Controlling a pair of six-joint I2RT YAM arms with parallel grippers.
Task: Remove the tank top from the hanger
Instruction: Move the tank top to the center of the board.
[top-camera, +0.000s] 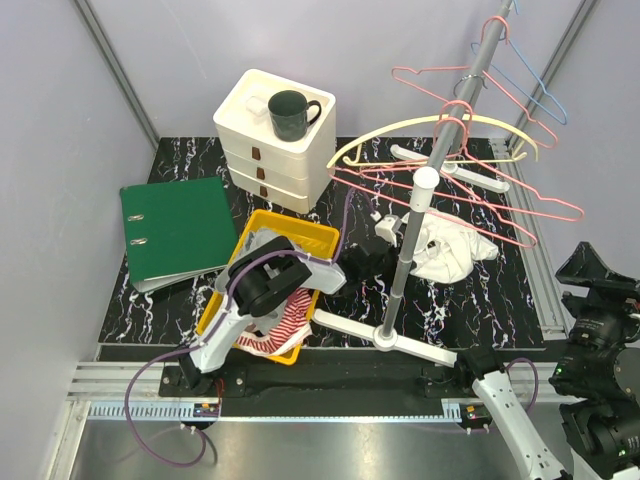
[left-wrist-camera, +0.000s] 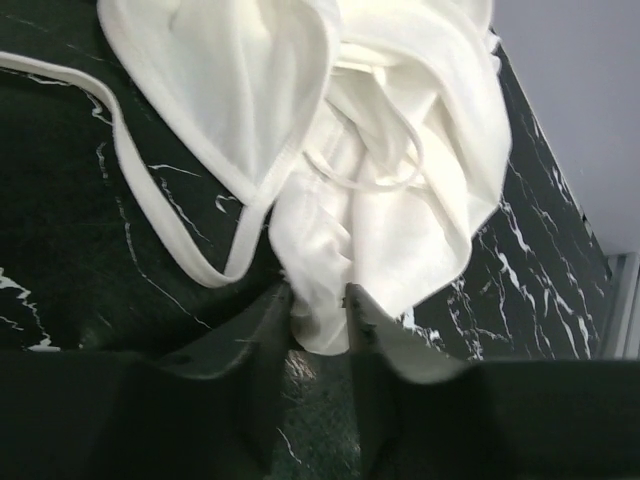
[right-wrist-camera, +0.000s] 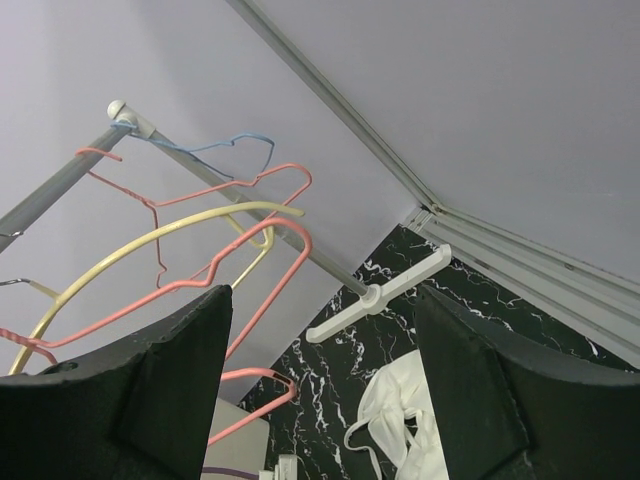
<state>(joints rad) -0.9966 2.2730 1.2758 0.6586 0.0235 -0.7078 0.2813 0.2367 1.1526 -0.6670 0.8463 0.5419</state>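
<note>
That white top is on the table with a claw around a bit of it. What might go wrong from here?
The left gripper has only a small edge fold of the tank top between its fingers, so the cloth might slip out on lifting. A loose strap trails across the table and might drag or snag on the rack's base, which stands close by.

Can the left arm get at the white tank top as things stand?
Probably yes: the left gripper straddles a fold of the tank top, which lies loose on the black mat, and nothing sits between them.
</note>
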